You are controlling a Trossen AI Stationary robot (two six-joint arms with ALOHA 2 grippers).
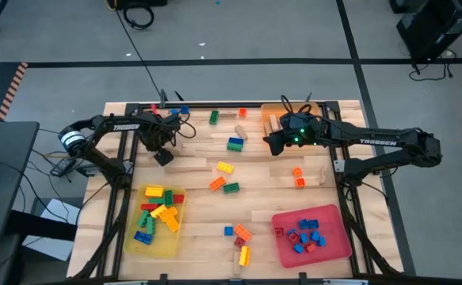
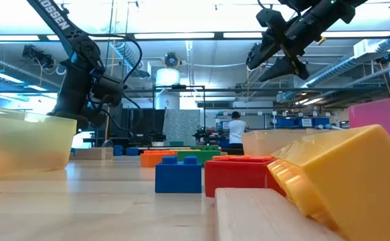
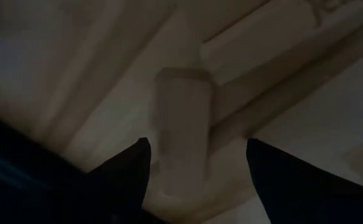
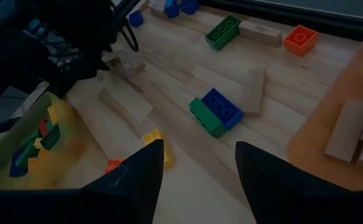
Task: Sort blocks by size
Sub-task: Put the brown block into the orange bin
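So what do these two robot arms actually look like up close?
Both arms are dark, almost black, built from slim jointed segments with white TROSSEN lettering along the side. The left arm has a black-and-white striped part near its base, with loose black cables beside it. The right arm shows small green lights near its wrist. Each ends in a hand with two flat dark fingers.

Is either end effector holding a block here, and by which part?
No. The left end effector straddles a wooden block with fingers apart; the right end effector is open and empty.

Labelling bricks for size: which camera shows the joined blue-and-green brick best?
Right wrist view: the blue-and-green brick lies central, studs clear. High view shows it small, among other blocks. Low view cannot single it out; left wrist view misses it.
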